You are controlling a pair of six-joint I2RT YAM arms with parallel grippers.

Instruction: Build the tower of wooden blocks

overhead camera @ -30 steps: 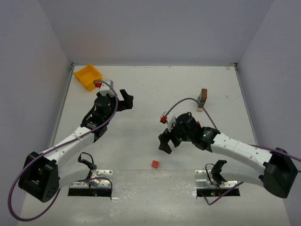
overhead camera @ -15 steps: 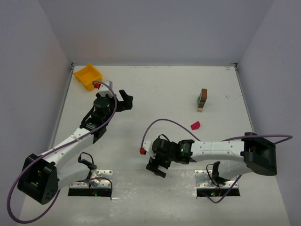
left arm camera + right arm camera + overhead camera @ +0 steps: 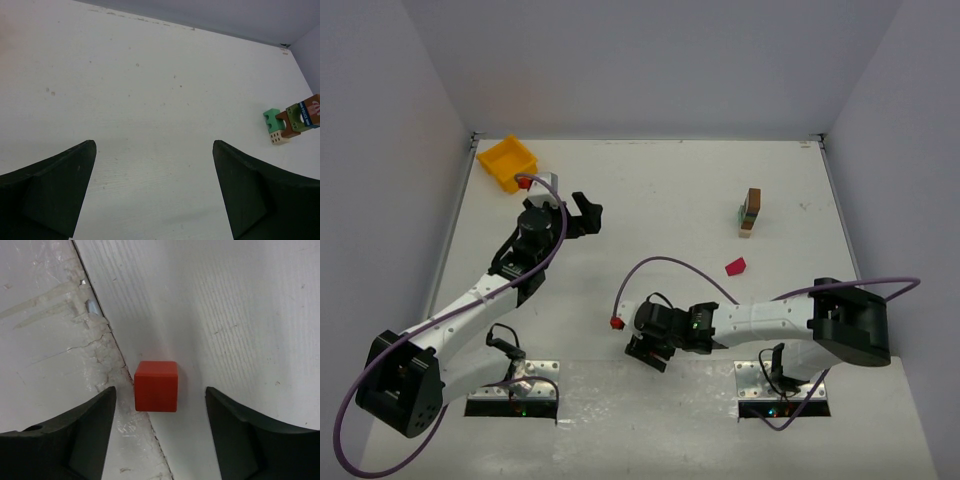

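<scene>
An orange-red cube [image 3: 156, 385] sits on the table at its near edge, between the fingers of my open right gripper [image 3: 160, 391] and touching neither. In the top view the right gripper [image 3: 648, 352] hides the cube. A small group of blocks [image 3: 750, 212], brown, green, blue and pale, stands at the far right; it also shows in the left wrist view [image 3: 292, 119]. A magenta block [image 3: 735, 266] lies alone near it. My left gripper [image 3: 582, 213] is open and empty over bare table at the left, and its own view [image 3: 154, 145] shows nothing between the fingers.
A yellow bin [image 3: 507, 162] stands at the far left corner. A scuffed strip [image 3: 55, 340] borders the white tabletop right beside the cube. Grey walls enclose the table on three sides. The right arm's purple cable [image 3: 665, 262] loops over the middle.
My right arm has swung from the table's middle down to the near edge and lowered over the orange-red cube, uncovering the magenta block. The left arm has barely moved.
</scene>
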